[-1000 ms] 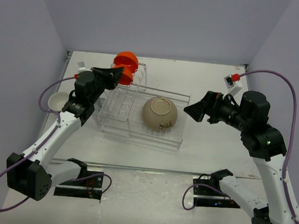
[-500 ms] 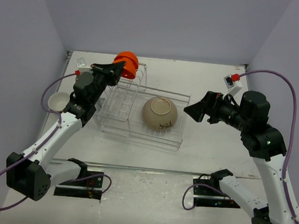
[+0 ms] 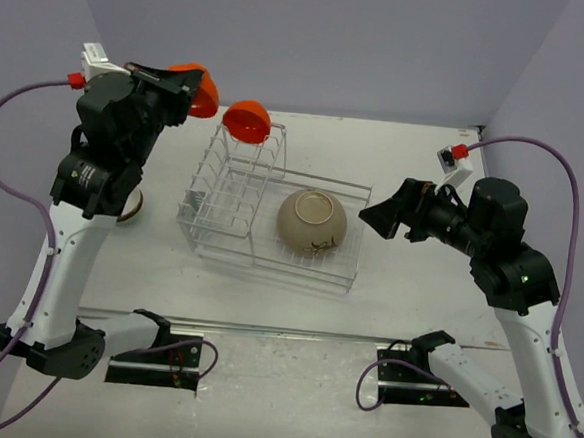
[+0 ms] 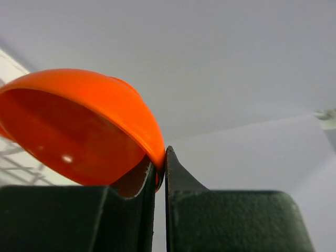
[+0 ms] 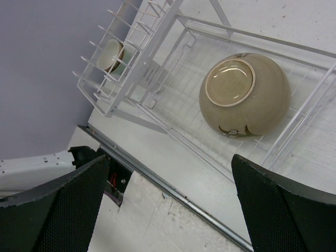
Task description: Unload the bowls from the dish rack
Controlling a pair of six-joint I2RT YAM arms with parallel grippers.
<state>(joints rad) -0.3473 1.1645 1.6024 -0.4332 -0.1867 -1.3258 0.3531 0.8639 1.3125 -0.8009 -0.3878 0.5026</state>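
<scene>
High at far left, left fingers (image 4: 161,158): clenched on the rim of an orange bowl (image 4: 79,121), held in the air clear of the dish rack (image 3: 269,265).
Second orange bowl (image 3: 247,122): atop the rack's upright section, at its far end.
Tan bowl (image 5: 244,94): upside down in the lower basket.
Pale bowl (image 5: 112,55): on the worktop (image 3: 417,158), left of the rack.
Right fingers (image 3: 370,216): spread wide, holding nothing, just right of the rack.
</scene>
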